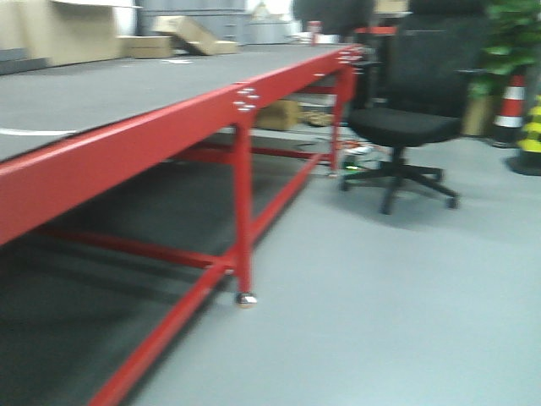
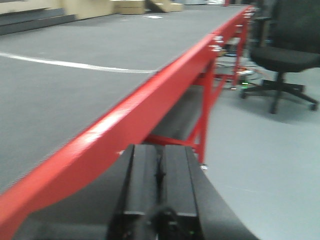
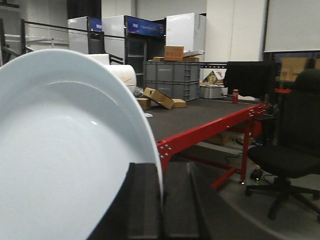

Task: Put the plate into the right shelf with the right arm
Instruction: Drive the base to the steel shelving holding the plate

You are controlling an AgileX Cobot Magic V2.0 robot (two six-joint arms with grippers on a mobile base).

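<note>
Where the red-framed table point(image 1: 127, 144) runs away toward a black office chair point(image 1: 406, 118), the plate point(image 3: 65, 150) is held in the air near it. It stands on edge, hollow face turned toward the wrist camera, rim curving up and left from the right gripper point(image 3: 161, 175). That gripper's jaws pinch narrowly on the rim. The left gripper point(image 2: 161, 152) has its fingers pressed together on nothing, beside the table's red rail.

We count one round white plate point(image 3: 60, 150), one long red-framed surface with a grey top point(image 1: 127, 139), one black swivel office chair point(image 1: 406, 127), one red-and-white striped cone point(image 1: 510, 101) and one yellow-and-black striped marker point(image 1: 531, 135) at the far right, one green leafy plant point(image 1: 511, 42), and two black grippers: the left gripper point(image 2: 161, 150), the right gripper point(image 3: 163, 170).
</note>
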